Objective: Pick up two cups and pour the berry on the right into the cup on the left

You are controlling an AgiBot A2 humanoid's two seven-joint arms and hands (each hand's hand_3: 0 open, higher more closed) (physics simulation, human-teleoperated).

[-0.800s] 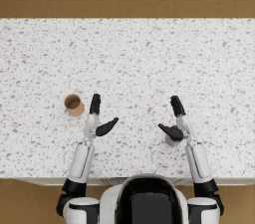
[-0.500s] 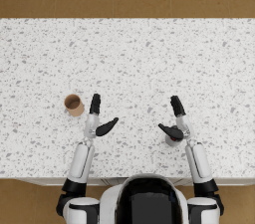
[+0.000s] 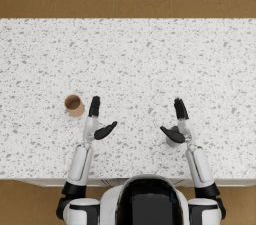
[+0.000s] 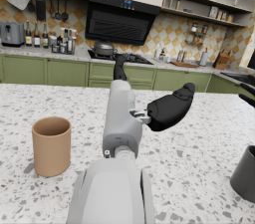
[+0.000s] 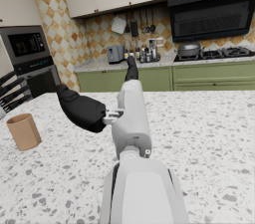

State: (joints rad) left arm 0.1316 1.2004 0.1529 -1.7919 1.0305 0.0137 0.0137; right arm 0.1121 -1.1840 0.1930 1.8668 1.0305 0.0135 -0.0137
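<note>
The tan cup stands upright on the speckled counter, just beside the left hand, whose spread fingers hold nothing. The grey cup sits under the right hand, also spread and empty.

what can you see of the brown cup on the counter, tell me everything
The brown cup is a plain, handle-less tumbler of matte tan, cardboard-like material, slightly tapered toward its base. It stands upright and open-topped on the speckled white counter, with nothing visible inside from the head view. It sits just outboard of the left hand, which is open and not touching it. Nothing else touches it.
</note>
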